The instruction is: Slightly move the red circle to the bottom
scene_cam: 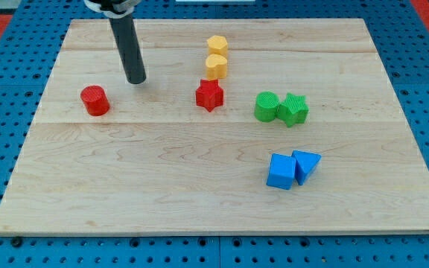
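Note:
The red circle [94, 100] stands on the wooden board [162, 171] at the view's left. My tip [135, 80] rests on the board to the right of it and a little toward the view's top, apart from it by a clear gap. The dark rod rises from the tip to the view's top edge. A red star block [209, 94] sits near the board's middle, to the right of my tip.
Two yellow blocks [216, 56] stand stacked in line just above the red star. A green circle [266, 106] and a green star [293, 109] touch at the right. A blue cube [281, 171] and a blue triangle [306, 165] sit at the lower right.

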